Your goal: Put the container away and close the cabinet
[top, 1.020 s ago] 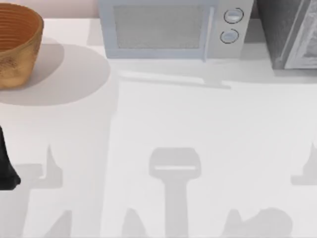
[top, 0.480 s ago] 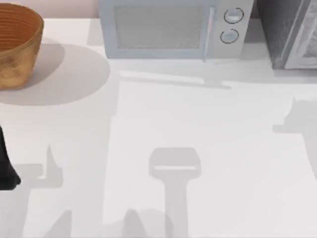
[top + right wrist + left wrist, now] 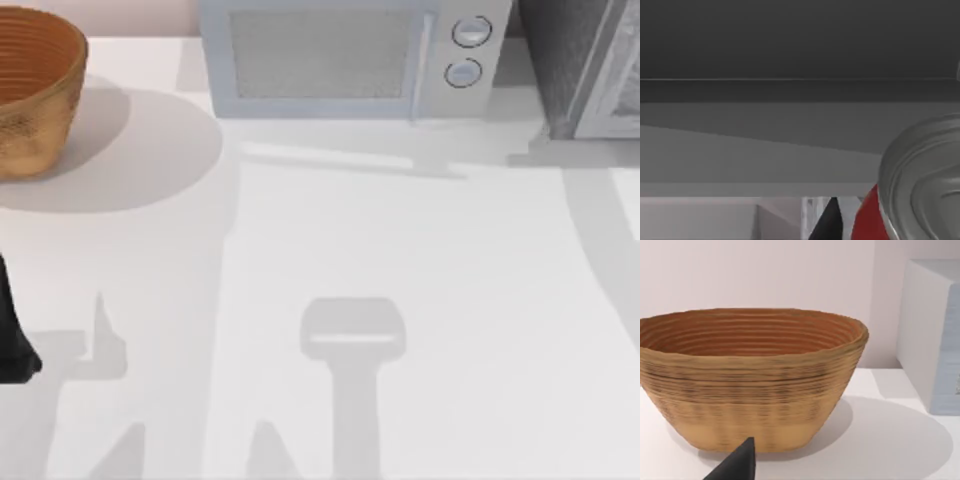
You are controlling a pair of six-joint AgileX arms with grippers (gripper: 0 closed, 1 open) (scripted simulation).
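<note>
The container (image 3: 912,180), a red can with a shiny silver top, sits very close in the right wrist view, up against the grey panels of the cabinet (image 3: 790,55). My right gripper (image 3: 855,231) is shut on the container, and one dark fingertip (image 3: 830,222) shows beside its red side. In the top view the cabinet (image 3: 585,70) stands at the back right corner, and the right arm's shadow runs along the table's right edge toward it. My left arm (image 3: 12,340) is parked at the table's left edge, its gripper (image 3: 737,467) facing the basket.
A large woven brown basket (image 3: 30,90) stands at the back left. A white microwave (image 3: 350,55) sits at the back middle, next to the cabinet. Only shadows lie on the white table (image 3: 330,250) in front of them.
The right arm's shadow has travelled from the front right of the table up to the cabinet at the back right. The left arm, basket and microwave have not moved.
</note>
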